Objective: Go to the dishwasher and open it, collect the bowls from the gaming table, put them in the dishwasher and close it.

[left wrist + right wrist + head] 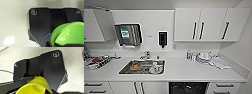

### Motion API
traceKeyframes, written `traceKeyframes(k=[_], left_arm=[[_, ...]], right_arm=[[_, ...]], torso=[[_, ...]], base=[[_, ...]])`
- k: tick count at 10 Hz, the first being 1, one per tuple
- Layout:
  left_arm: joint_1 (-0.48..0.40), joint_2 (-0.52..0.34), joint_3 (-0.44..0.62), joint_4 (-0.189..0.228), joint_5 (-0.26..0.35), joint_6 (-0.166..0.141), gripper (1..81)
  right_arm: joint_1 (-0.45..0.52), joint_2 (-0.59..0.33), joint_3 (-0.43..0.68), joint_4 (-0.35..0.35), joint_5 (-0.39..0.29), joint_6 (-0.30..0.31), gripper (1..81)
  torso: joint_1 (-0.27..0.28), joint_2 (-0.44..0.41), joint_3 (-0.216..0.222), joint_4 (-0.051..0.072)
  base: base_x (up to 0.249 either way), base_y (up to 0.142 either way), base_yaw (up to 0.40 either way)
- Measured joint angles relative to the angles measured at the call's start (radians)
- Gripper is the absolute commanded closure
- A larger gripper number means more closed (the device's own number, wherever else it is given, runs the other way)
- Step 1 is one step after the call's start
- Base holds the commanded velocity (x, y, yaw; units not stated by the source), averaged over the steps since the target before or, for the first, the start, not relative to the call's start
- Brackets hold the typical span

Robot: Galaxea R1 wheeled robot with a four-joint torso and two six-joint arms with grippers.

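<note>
While facing dishwasher [188,88], lying open and dark at bottom centre-right of head frame, under white counter [189,71]. Carrying green bowl [68,34] at left gripper, yellow bowl [35,86] at right gripper; finger state impossible to tell. Judging loading step under way: lowering bowls into rack needed. Sink [142,67] sitting left of centre.

Glossy green plastic bowl [68,34], smooth yellow plastic bowl [36,85], brushed metal sink [126,70], matt white countertop [189,71]
</note>
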Motion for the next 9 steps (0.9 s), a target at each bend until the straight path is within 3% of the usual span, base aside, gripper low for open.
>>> traceKeyframes(k=[5,9], left_arm=[[-0.001,-0.002,0.000,0.000,-0.001,0.000,81.1],[-0.001,-0.003,0.000,0.000,-0.011,0.000,81.1]], right_arm=[[0.001,0.005,-0.002,0.000,0.000,0.000,81.1],[0.002,0.005,-0.003,0.000,-0.002,0.000,81.1]], torso=[[0.000,0.000,0.000,0.000],[0.001,0.000,0.000,0.000]], base=[[0.117,0.000,0.000],[0.000,0.000,0.000]])
